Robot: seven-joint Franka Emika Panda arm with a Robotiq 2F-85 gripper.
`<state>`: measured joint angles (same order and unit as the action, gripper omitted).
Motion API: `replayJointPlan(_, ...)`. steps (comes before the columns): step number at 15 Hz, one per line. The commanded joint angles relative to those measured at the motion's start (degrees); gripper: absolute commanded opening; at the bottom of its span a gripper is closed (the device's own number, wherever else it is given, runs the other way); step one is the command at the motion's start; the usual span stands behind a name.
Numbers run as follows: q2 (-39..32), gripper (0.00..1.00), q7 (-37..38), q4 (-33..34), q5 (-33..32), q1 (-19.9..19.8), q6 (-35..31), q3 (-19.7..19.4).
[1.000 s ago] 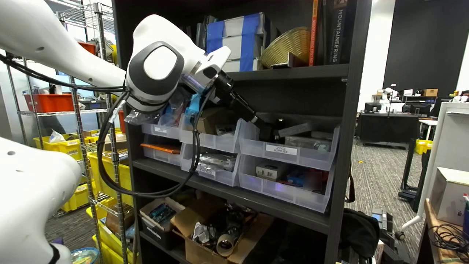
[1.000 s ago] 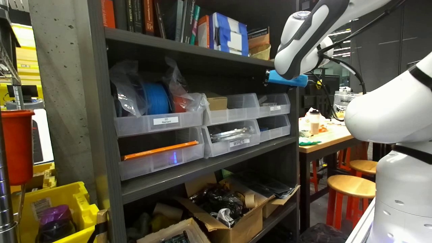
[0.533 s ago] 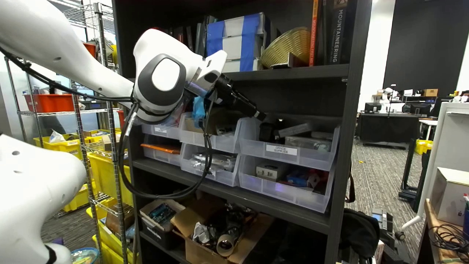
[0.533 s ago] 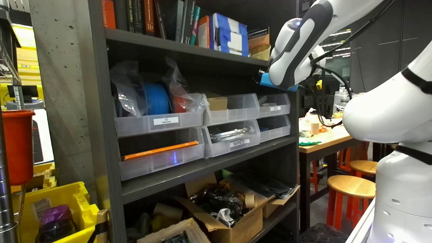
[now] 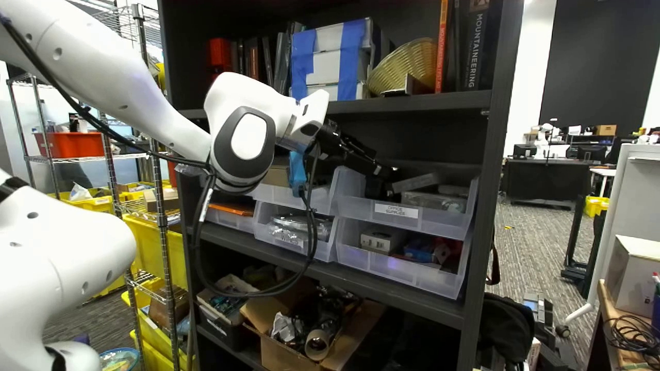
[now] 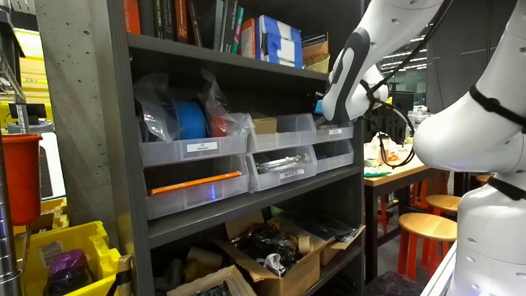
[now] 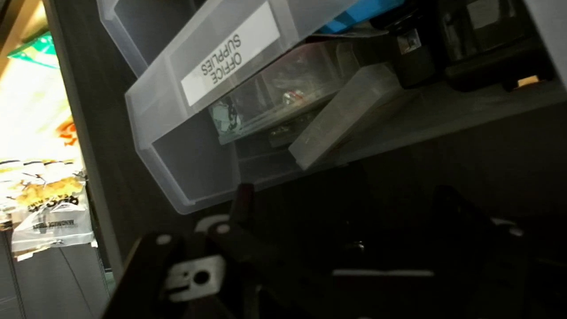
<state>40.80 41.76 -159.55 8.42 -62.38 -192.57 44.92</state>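
Note:
In the wrist view my gripper [image 7: 345, 189] stands open, its two dark fingers [image 7: 242, 201] wide apart. Nothing shows between them, though the area is very dark. An exterior view has the gripper [image 5: 380, 169] tilted downward over the translucent bin labelled OFFICE SUPPLIES [image 5: 356, 205], near its back left; contact cannot be told. Inside that bin lie a pale long box [image 7: 345, 117], a clear plastic case [image 7: 283, 88], dark black items [image 7: 414, 66] and something blue [image 7: 363, 15]. The arm hides the gripper in an exterior view, where the bin's front [image 6: 345, 132] shows.
Above the bins runs a shelf edge [image 5: 412, 102] bearing taped boxes [image 5: 325, 67] and a yellow basket [image 5: 405, 67]. Other translucent bins stand alongside and below, including one marked WIRES [image 6: 291, 174]. The rack's side post [image 5: 487, 206] borders the bin. Cables [image 5: 309, 226] loop beneath the arm.
The arm has moved further over the shelf, bringing the gripper closer to the labelled bin. The gripper's exterior outline now shows its fingers nearer the bin's contents. The bins look unmoved.

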Motion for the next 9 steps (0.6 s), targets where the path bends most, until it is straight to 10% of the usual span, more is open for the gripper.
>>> replayJointPlan(1,-3.5,1.0,-4.1,0.1,4.9,-4.4,-5.4,4.0)
replayJointPlan(9,-7.7,1.0,-11.3,0.4,12.0,4.7,-5.4,-0.4)
